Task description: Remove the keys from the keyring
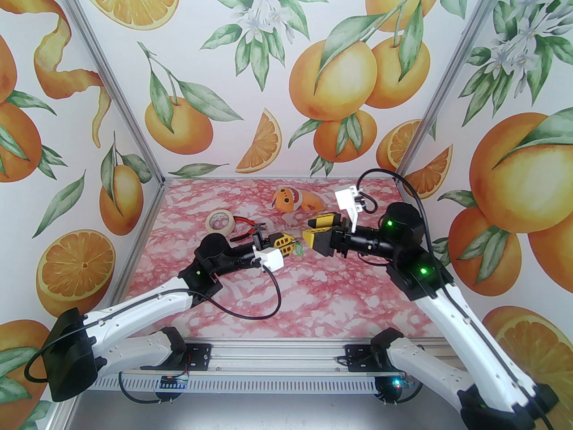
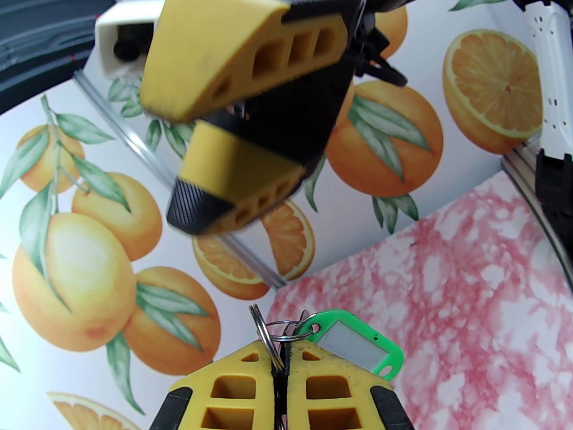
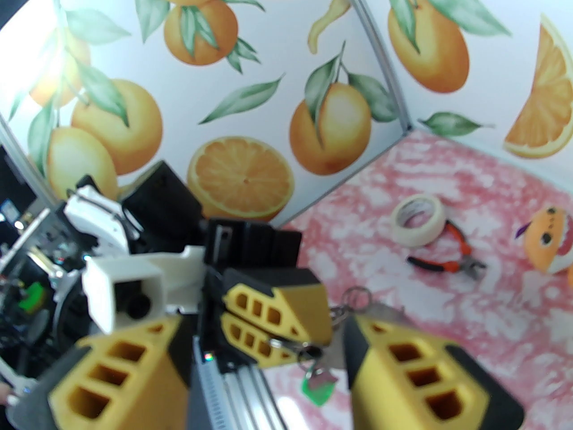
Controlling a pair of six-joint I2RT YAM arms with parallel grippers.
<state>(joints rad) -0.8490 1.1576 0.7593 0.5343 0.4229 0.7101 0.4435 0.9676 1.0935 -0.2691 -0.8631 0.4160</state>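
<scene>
One green key tag (image 2: 358, 345) hangs light and slippery from thin stiff rings (image 2: 264, 329) pinched in the left gripper (image 2: 281, 365); the right gripper (image 3: 268, 356), wide, at its 12 o'clock, should take the tag's flat body.

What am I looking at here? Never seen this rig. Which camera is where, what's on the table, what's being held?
Two robot arms are bolted at the near edge of a table with a pink marbled top. The wide picture comes from a fixed camera above and behind them; the other two come from cameras on each wrist, looking past their own yellow fingers.

The left gripper is shut on small metal rings carrying a green key tag, held above the table. The right gripper is open, facing it closely, empty.

Lying at the back: a roll of beige tape, red-handled pliers and an orange plush toy.
</scene>
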